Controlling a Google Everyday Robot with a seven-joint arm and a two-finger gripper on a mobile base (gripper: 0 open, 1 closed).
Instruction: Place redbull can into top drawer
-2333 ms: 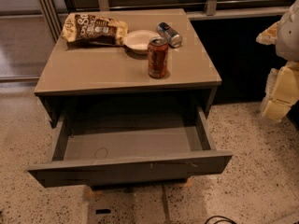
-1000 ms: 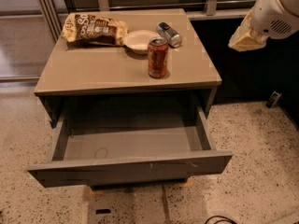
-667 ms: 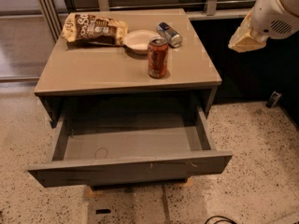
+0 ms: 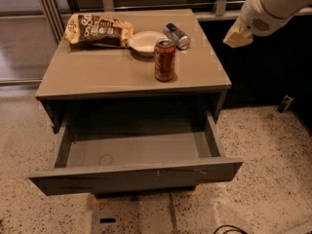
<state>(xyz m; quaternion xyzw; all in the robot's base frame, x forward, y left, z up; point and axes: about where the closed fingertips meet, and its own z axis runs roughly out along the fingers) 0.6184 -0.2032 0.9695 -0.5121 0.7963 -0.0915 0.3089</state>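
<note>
The redbull can [image 4: 176,35], slim, silver and blue, lies on its side at the back right of the grey table [image 4: 97,72], next to a white bowl. The top drawer [image 4: 136,172] is pulled out wide below the table top, and its grey inside holds nothing. My gripper [image 4: 238,35] hangs in the air at the upper right, beyond the table's right edge, to the right of the redbull can and apart from it.
An orange-red soda can [image 4: 165,59] stands upright in front of the redbull can. A white bowl [image 4: 147,42] and a chip bag [image 4: 98,30] lie at the back of the table. Speckled floor surrounds the table. A dark wall lies to the right.
The arm moved back and left toward the table, staying at about the same height. The cans and the drawer have not moved.
</note>
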